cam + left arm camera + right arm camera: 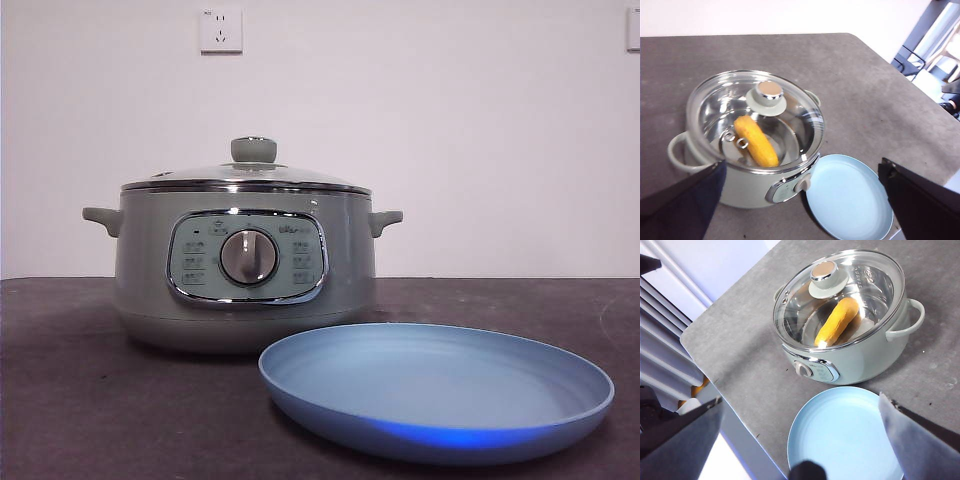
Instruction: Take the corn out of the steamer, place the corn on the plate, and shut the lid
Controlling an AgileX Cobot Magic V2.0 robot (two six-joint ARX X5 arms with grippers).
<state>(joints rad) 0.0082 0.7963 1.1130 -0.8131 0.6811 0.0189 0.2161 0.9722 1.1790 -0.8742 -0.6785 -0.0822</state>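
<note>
Nothing of the task looks done yet — every step is left, as far as these views show. The lid (247, 177) sits squarely on the steamer (244, 268), its steel rim seated all round and its sage-green knob (768, 95) upright on top. Through the glass the corn (756, 141) lies inside the pot, on the steel floor or rack of it, slanted, with one end toward the control panel; a couple of small metal rings show beside it, and I cannot tell what they belong to. The plate (440, 393) lies bare on the desk (70, 400), just beside the steamer on the side of its dial, its rim close to the pot's base but apparently not touching. Both arms hang high above the scene and hold nothing. The left gripper (800, 200) has its fingers (682, 205) spread wide, and the steamer and the near edge of the plate lie beyond them, well apart, the pot nearer one finger and the plate nearer the other. The right gripper (800, 440) is likewise spread wide and empty, with the plate lying in the span between its fingers (920, 440) and the steamer farther out past them. My judgement is that the first move must be on the knob — the lid has to come off before the corn can be reached — then the corn goes to the plate, and the lid goes back on last.
</note>
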